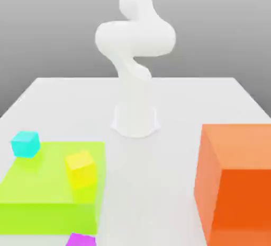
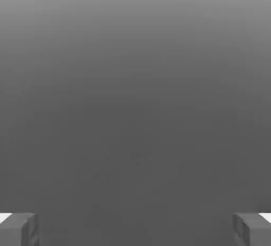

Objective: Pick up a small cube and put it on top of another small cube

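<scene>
Peeking in, cropped purple cube (image 1: 81,240)

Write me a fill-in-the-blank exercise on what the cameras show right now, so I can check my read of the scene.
1. The small yellow cube rests on the ____ slab.
2. The big block at the exterior view's right is ____.
3. At the exterior view's bottom edge, the partly visible small cube is ____.
4. The pincer stands ____, holding nothing.

Missing words: lime-green; orange; purple; open
</scene>
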You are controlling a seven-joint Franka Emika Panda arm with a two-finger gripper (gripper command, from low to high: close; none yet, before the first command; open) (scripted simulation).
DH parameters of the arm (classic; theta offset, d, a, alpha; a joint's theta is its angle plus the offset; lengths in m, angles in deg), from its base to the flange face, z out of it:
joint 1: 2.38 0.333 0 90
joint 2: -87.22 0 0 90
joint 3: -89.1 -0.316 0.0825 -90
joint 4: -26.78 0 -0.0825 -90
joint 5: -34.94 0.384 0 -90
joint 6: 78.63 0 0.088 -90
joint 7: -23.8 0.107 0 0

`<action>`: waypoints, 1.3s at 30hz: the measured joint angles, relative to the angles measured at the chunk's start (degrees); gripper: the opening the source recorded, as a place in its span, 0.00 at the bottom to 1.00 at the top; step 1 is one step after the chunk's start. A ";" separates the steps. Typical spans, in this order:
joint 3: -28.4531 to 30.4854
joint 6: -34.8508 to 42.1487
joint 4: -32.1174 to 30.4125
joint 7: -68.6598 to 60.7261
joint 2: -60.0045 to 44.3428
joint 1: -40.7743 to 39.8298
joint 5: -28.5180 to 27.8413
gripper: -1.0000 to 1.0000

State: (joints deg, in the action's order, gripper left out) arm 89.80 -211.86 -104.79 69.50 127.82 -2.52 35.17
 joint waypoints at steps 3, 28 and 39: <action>0.89 -1.80 0.27 -0.21 -6.54 -0.20 0.35 0.50; 5.58 -16.11 2.40 -2.84 -58.50 -4.59 4.48 0.50; 4.34 -23.70 4.31 -4.07 -70.45 -6.10 6.20 0.00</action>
State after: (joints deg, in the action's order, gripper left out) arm 94.14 -235.55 -100.48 65.43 57.37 -8.62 41.37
